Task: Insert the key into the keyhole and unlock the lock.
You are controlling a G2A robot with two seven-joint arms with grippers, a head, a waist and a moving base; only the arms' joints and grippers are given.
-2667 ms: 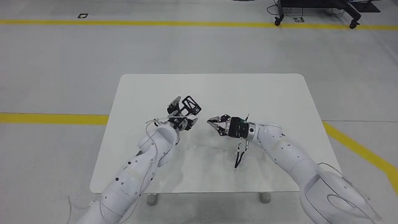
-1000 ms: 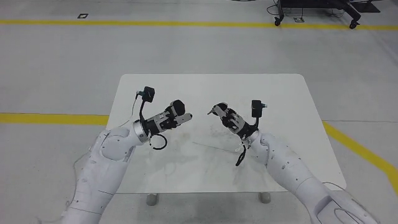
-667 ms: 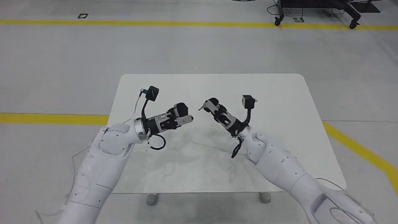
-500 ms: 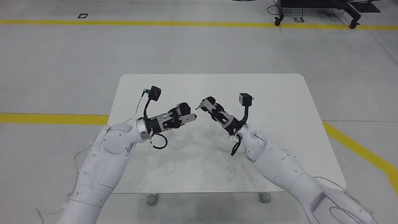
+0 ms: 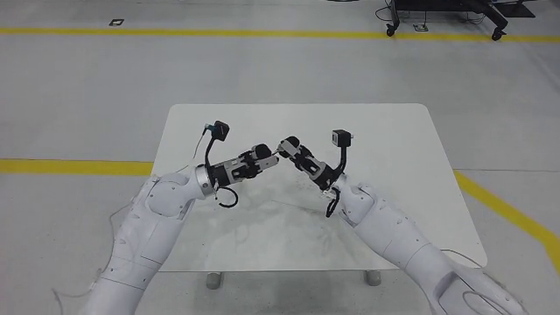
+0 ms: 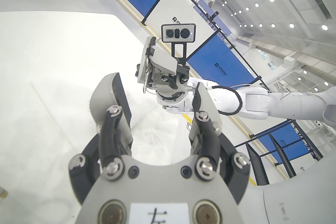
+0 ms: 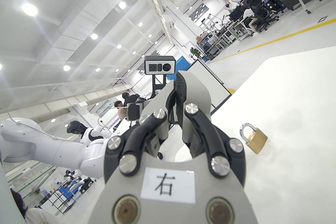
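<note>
At centre frame above the table, the left gripper (image 5: 269,155) gapes wide, just beside the right gripper (image 5: 285,147), which pinches the key (image 6: 146,78), blade jutting sideways past its pads. The brass lock (image 7: 254,140) lies flat on the white table (image 5: 385,140); yellow lines (image 5: 87,31) cross the grey floor.

We've got the left arm (image 5: 166,210) and right arm (image 5: 385,219) both stretched forward and angled inward, tips almost meeting. Our left gripper (image 5: 269,158) gapes wide, fingers well apart. Our right gripper (image 7: 177,83) is pinched tight on the key (image 6: 144,84).
</note>
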